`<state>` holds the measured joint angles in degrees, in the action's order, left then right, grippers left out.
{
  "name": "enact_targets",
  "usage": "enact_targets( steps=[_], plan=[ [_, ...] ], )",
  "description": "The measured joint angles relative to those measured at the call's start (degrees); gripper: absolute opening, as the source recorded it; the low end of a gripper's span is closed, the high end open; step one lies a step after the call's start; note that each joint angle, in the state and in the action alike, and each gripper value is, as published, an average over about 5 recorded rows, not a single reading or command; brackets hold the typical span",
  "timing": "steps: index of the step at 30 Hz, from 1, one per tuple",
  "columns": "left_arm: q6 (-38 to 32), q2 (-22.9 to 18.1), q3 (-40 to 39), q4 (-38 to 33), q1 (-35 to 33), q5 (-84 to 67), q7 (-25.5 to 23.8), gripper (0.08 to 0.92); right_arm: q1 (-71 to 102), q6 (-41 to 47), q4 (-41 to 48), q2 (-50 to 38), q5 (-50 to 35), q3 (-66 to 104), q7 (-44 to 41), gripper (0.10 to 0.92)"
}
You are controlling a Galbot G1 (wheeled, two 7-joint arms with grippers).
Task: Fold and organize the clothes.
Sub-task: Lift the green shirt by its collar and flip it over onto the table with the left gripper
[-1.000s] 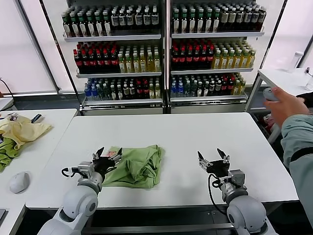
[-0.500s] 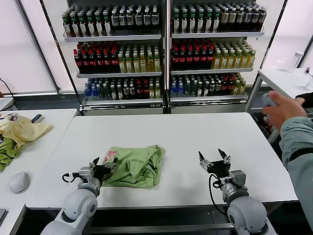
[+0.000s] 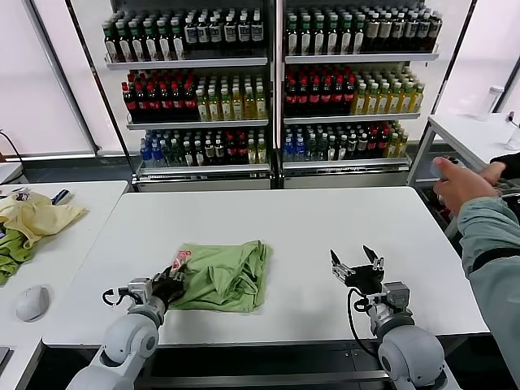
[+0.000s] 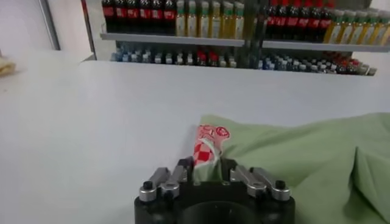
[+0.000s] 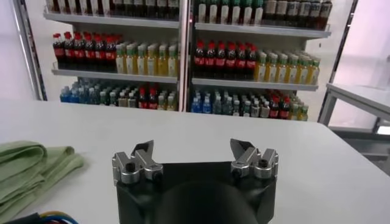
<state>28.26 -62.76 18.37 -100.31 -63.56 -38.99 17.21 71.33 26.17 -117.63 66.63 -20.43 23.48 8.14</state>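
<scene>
The light sage-green T-shirt lies folded in a rough rectangle on the white table, left of centre. Its left edge with the pink-red and white print is bunched up. My left gripper is closing on that printed edge at the shirt's near-left side. In the left wrist view the print sticks up between the closing fingers of the left gripper, with the shirt spreading beyond. My right gripper is open and empty, well above the table right of the shirt. The right wrist view shows it open, with the shirt off to one side.
A person's hand and grey sleeve are at the table's right edge. A side table on the left holds a pale yellow garment, a darker green cloth and a white rounded object. Bottle shelves stand behind.
My left gripper moved down and began closing on the shirt's printed left edge, bunching it. The person's hand lowered. The right gripper stayed put.
</scene>
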Motion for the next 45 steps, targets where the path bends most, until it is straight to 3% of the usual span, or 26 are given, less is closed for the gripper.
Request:
enact_targets(
  steps=[7, 10, 20, 30, 38, 45],
  plan=[
    [0.9, -0.77, 2.17, 0.11, 0.07, -8.08, -1.04, 0.132, 0.13, -0.14, -0.11, -0.01, -0.12, 0.27, 0.02, 0.823],
    [1.38, -1.27, 3.52, -0.17, -0.07, -12.88, -1.25, 0.106, 0.11, -0.2, -0.19, -0.09, -0.24, 0.32, 0.04, 0.823],
    [3.02, -0.96, 10.97, -2.83, -0.44, -28.81, -0.7, 0.104, -0.3, -0.27, -0.26, -0.35, -0.81, 0.36, 0.08, 0.823],
    [4.5, 3.39, 22.7, -4.85, -0.2, -39.69, -0.08, 0.104, -0.82, -0.45, -0.4, -0.13, -1.41, 0.13, 0.05, 0.823],
    [4.94, 9.12, 31.07, -7.03, 1.02, -41.24, -0.01, 0.104, -0.68, -0.56, -1.14, 0.06, -1.94, 0.24, -0.01, 0.823],
    [4.89, 11.57, 30.68, -10.94, 0.36, -34.67, -0.67, 0.104, -0.43, -0.83, -1.45, 0.59, -2.01, 0.18, -0.1, 0.823]
  ],
)
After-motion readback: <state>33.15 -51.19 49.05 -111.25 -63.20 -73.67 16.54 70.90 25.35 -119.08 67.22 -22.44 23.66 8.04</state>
